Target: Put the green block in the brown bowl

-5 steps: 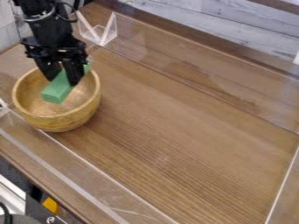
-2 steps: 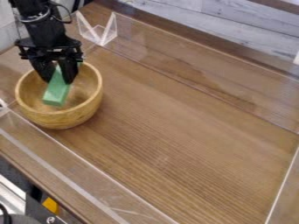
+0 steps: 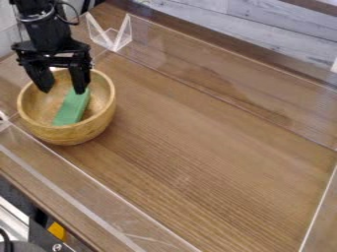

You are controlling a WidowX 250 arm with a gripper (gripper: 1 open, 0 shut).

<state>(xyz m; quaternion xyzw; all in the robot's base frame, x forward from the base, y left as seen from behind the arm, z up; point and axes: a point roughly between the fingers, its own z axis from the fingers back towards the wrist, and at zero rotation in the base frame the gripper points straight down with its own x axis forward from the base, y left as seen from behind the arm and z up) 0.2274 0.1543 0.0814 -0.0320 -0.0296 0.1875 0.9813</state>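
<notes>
Green block (image 3: 73, 107) in bowl (image 3: 67, 131), gripper (image 3: 63, 81) seemingly open

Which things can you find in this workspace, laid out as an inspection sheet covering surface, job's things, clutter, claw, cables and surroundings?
Surface: brown wooden table, visible grain
Job's things: green block lying inside the brown bowl, near the table's left edge
Clutter: nothing seen
Claw: black claw over the bowl, open, fingers apart
Cables: dark, cable-like shapes at the lower left, blurred, cannot tell
Surroundings: pale wood-look surface along the top right; small orange item at lower left
</notes>
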